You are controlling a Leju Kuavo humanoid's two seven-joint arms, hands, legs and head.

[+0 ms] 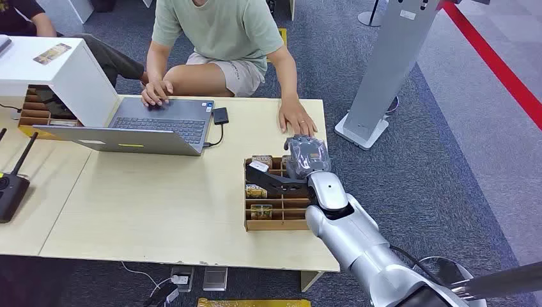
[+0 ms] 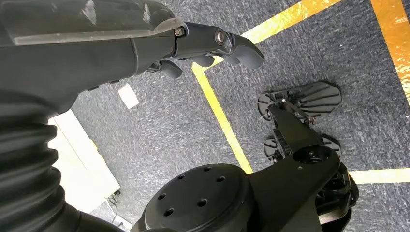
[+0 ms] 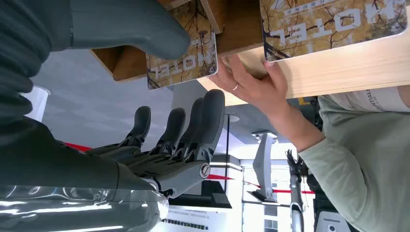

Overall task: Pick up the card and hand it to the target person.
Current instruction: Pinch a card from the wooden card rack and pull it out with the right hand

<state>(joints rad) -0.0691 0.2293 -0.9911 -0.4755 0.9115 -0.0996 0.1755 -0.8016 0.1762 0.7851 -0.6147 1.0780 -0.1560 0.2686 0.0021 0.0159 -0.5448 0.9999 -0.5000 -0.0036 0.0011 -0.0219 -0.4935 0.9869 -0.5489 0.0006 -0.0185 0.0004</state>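
A wooden card rack stands near the table's right edge with several brown HOTEL cards in its slots. My right hand hovers over the rack's far right corner. In the right wrist view its thumb lies against one HOTEL card, while the dark fingers stretch out apart from the card, past the rack. A second card stands beside it. The person in a green shirt sits across the table, one hand flat just beyond the rack. My left hand hangs over the carpet holding nothing.
An open laptop with the person's other hand on it lies at the far left of the table. A white box over another wooden rack and a black antenna device sit on the adjoining table. A grey stand rises at right.
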